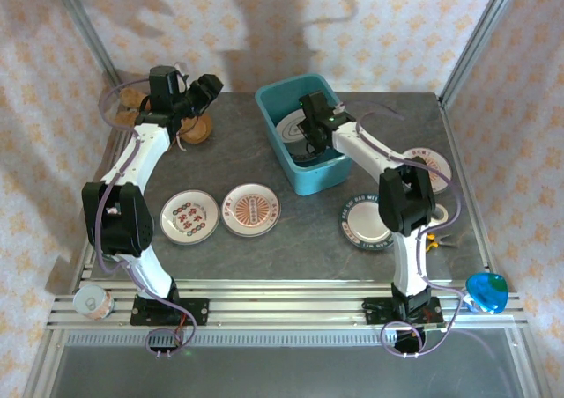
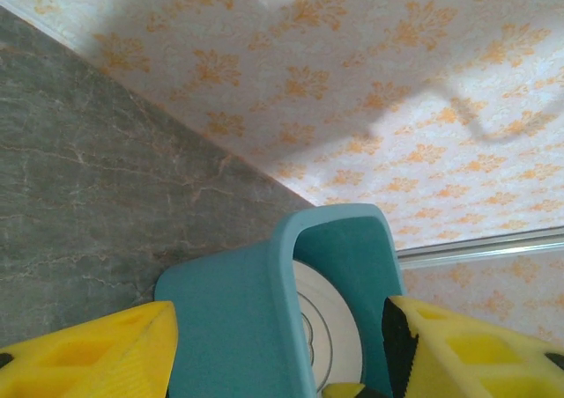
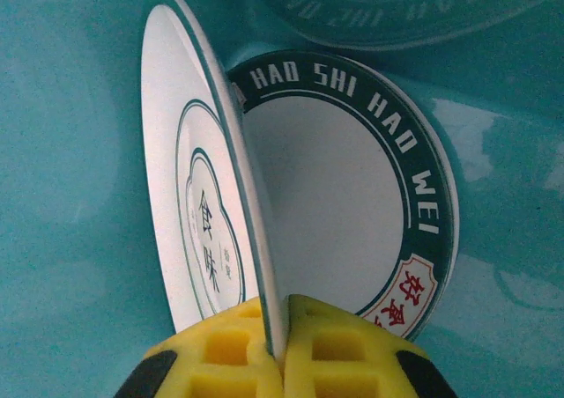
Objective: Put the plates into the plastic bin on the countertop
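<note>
- Found left pincer [image 1: 199, 95] raised over the far-left corner of the counter [image 1: 229, 165], just beside brownish round dishes [image 1: 196, 131]. Judged it parked there to leave the other arm room.
- Logged it as released: yellow fingers [image 2: 88, 354] spread wide, nothing between them, nothing touched. Noted its wrist camera looking across bare counter at the plastic bin [image 2: 229, 327], with a white plate showing inside.
- Recorded a red-patterned plate [image 1: 189, 217] and a second red-patterned plate [image 1: 250, 210] lying flat, side by side, at front-left of the counter, well apart from the bin. Judged both to be waiting their turn.
- Located the bin at back-centre of the counter, long side angled toward the right arm.
- Found right pincer [image 1: 315, 127] lowered inside the bin, clenched on the rim of a held plate [image 3: 203, 213], foam pads [image 3: 344, 354] pressed on both faces with no gap.
- Noted the held plate gripped on edge, standing nearly upright. Judged this a consequence of the rim grasp, and suited to slipping it down a tub barely wider than one plate.
- Saw a green-lettered plate [image 3: 352, 213] lying on the bin floor directly behind it. Could not tell whether the two touched.
- Recorded a green-rimmed plate [image 1: 366, 226] flat on the counter, partly under the right arm, and another plate [image 1: 434, 165] near the right edge. Judged both not yet binned.
</note>
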Motion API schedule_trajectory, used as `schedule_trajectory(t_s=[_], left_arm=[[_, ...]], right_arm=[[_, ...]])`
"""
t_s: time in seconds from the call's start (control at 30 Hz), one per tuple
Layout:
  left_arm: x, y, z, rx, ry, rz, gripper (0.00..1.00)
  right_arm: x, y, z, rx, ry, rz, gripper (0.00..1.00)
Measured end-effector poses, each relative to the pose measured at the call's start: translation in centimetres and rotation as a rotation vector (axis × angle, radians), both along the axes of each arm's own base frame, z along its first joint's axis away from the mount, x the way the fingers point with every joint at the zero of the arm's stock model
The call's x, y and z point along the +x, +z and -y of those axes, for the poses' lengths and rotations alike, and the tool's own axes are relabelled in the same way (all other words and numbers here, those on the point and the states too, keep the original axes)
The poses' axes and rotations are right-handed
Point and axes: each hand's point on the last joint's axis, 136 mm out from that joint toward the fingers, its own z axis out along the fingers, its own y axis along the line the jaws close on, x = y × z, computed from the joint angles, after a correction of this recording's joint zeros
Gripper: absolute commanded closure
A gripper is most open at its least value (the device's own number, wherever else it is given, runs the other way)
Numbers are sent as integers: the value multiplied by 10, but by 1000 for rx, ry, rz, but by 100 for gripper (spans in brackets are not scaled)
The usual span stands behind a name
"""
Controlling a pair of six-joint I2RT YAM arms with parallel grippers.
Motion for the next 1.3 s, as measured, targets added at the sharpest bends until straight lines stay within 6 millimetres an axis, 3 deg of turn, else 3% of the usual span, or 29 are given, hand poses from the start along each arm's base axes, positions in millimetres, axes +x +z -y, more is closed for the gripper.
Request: schedule_trajectory(t_s=[0.13,0.3,0.43,0.53,1.3], left_arm=[[-1,-3,-2,5,2,-13,38],[-2,-6,-2,4,2,-25,38],[-2,-7,-2,4,2,-29,38],[-2,-8,-2,4,2,-30,38],[-5,-41,-2,23,-8,-132,38]], right_arm=[[-4,-15,1,-22,-21,-45,100],[-1,-17,-3,-17,-51,-47,99],[-1,-19,-3,-8,-69,-55,91],[-1,-22,-3,-1,-82,-63,79],[-9,-54,-11,25,-92,-145,50]])
